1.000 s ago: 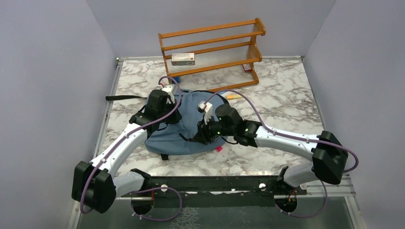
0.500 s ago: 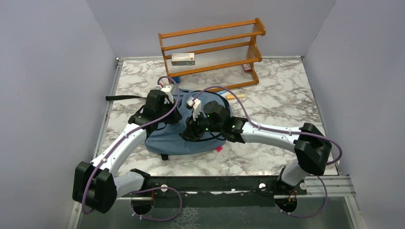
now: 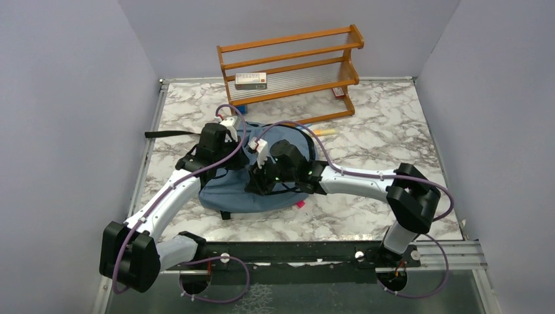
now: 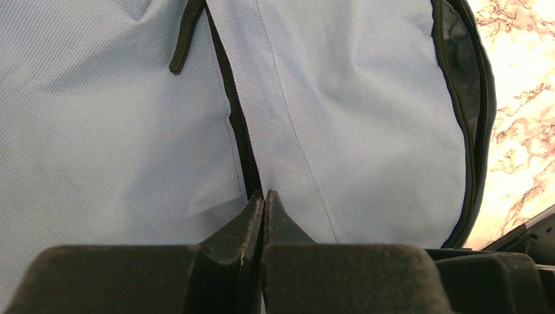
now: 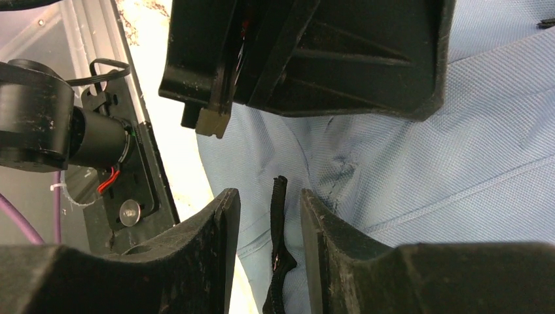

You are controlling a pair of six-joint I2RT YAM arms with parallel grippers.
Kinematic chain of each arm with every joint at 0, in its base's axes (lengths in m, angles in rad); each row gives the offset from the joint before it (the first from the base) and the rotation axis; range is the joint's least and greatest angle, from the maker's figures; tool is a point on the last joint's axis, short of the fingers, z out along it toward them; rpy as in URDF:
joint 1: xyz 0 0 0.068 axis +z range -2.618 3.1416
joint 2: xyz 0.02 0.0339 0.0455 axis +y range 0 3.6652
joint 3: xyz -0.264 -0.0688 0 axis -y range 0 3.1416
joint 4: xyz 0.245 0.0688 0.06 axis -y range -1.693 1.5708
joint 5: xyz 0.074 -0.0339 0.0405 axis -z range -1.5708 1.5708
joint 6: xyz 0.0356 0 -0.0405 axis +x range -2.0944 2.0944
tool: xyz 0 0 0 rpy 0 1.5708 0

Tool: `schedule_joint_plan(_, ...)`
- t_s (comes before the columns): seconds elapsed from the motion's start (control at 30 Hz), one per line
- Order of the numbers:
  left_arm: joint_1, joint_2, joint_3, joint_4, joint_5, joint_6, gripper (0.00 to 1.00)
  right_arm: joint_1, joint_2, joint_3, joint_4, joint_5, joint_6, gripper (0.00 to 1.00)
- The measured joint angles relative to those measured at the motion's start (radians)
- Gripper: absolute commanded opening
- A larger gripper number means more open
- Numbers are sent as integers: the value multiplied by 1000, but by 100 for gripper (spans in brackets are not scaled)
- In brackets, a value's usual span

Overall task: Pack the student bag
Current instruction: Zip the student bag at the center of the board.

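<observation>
The student bag (image 3: pixel 226 190), a dusty-blue backpack with black trim, lies flat in the middle of the table. My left gripper (image 3: pixel 229 165) presses down on its left part. In the left wrist view the jaws (image 4: pixel 263 195) are shut, with the bag's black zipper seam (image 4: pixel 237 124) running between their tips and the fabric (image 4: pixel 366 118) creased there. My right gripper (image 3: pixel 257 185) is low over the bag's middle, close beside the left one. In the right wrist view it (image 5: pixel 269 203) is open, with a black zipper pull tab (image 5: pixel 278 216) standing between the fingers, untouched.
A wooden rack (image 3: pixel 291 65) stands at the back with a small box (image 3: pixel 250 80) on its shelf. A yellow pencil (image 3: pixel 322 132) lies by the bag's far right. A pink bit (image 3: pixel 300 204) lies at its near edge. A black strap (image 3: pixel 171 134) trails left.
My right arm has swung left across the bag, bringing its gripper close beside the left gripper. The left arm and the bag have stayed in place.
</observation>
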Motion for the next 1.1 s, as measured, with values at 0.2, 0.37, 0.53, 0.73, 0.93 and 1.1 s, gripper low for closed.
schedule_joint_plan(0.2,0,0,0,0,3,0,0,0,26,11,0,-21,-14,44)
schedule_joint_plan(0.37,0,0,-5,0,3,0,0,0,61,22,11,-21,-15,35)
schedule_joint_plan(0.53,2,0,-8,-1,5,0,0,0,80,23,15,-20,-16,19)
schedule_joint_plan(0.73,5,0,-8,0,9,-1,0,0,76,17,17,-8,-13,1)
schedule_joint_plan(0.93,6,0,-8,2,10,0,0,0,-8,-43,18,10,4,1)
schedule_joint_plan(1.1,10,8,-8,13,10,2,0,0,-98,-67,-7,10,24,1)
